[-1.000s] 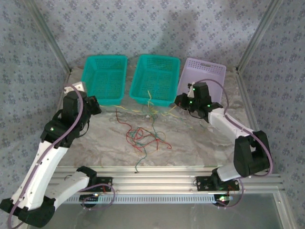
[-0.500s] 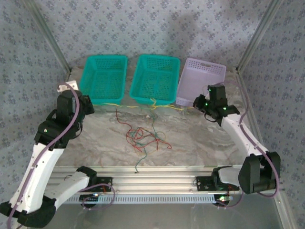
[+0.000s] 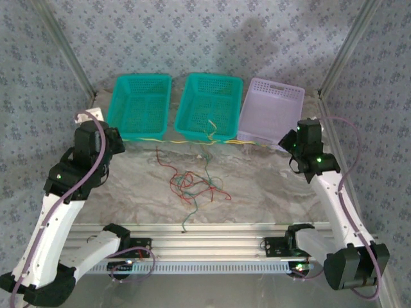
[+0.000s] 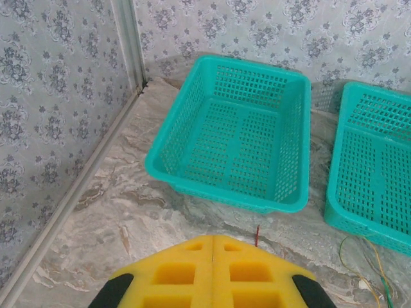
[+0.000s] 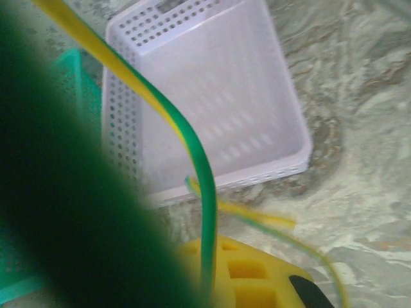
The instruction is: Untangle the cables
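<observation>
The cables are thin red, green and yellow wires. Most lie in a loose tangle [image 3: 191, 183] on the marble table in front of the baskets. One yellow cable [image 3: 180, 142] runs taut along the basket fronts from my left gripper [image 3: 121, 142] to my right gripper [image 3: 287, 142]. The left gripper [image 4: 213, 239] has its yellow pads pressed together, with a red wire end [image 4: 257, 233] lying on the table beyond them. My right gripper [image 5: 215, 256] is shut on a yellow-green cable [image 5: 199, 160] that rises out of its pads.
Three baskets stand along the back: a teal one [image 3: 142, 77] on the left, a second teal one [image 3: 212, 77] in the middle with a yellow strand hanging over its front, and a lilac one [image 3: 276, 86] on the right. Patterned walls enclose the table.
The grippers have moved apart, the right one far to the right past the lilac basket's front and the left one slightly left. The yellow cable has been drawn straight between them.
</observation>
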{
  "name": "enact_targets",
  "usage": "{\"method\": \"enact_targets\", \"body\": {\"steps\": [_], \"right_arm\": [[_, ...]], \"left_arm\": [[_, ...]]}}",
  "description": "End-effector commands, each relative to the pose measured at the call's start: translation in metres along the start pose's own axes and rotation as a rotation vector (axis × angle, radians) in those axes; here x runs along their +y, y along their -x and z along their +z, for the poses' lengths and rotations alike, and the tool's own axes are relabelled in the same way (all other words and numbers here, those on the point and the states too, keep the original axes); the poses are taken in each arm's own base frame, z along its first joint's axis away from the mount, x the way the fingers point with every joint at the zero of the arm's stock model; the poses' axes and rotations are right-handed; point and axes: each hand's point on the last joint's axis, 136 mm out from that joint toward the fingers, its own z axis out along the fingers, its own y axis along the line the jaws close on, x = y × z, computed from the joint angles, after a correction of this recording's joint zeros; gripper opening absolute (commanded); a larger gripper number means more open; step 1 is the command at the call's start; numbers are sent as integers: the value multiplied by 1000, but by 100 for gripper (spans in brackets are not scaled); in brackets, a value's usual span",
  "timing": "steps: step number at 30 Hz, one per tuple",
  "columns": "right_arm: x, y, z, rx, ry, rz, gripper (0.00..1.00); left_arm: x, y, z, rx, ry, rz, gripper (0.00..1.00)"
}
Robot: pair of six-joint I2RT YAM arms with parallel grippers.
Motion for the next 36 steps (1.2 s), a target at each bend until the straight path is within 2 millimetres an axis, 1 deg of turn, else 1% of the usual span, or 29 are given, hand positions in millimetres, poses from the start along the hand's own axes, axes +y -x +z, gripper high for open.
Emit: {"method": "enact_targets", "body": {"steps": [1,5,8,11,12,14,16,18,19,20,22,25,29,31,33,36], "right_arm": [[-60,10,-9,-95,-277,10,0],[-76,18,-23,-158,-331,43,0],[-79,21,-26,-178,-325,75,0],[-68,25,-18,-174,-282,75,0],[-65,23,-16,-161,-272,70,0],[-54,22,-13,-157,-222,50,0],[-40,22,-11,-156,-177,5,0],[-34,24,-13,-159,-191,-22,0],[-34,29,-16,-178,-208,-33,0],[-36,32,-20,-195,-219,-20,0],[-32,40,-30,-239,-198,6,0],[-13,56,-48,-324,-131,13,0],[17,80,-66,-374,-88,-16,0],[34,90,-70,-390,-66,-70,0],[49,101,-73,-389,-42,-79,0],[66,113,-68,-386,-15,-89,0]], "left_arm": [[38,28,-19,-104,166,-7,0],[46,32,-21,-118,210,-1,0],[46,31,-20,-113,214,3,0],[39,29,-17,-104,179,-5,0],[38,28,-15,-100,173,-9,0],[34,27,-13,-93,157,-12,0],[31,24,-10,-84,145,-14,0],[29,23,-8,-76,139,-13,0],[28,23,-7,-73,140,-11,0],[27,22,-6,-70,134,-8,0],[21,18,-3,-54,107,-10,0],[10,8,7,-18,67,-23,0],[-15,-12,21,56,-40,-58,0],[-23,-17,25,76,-70,-68,0],[-30,-20,28,86,-89,-69,0],[-41,-19,28,80,-125,-63,0]]}}
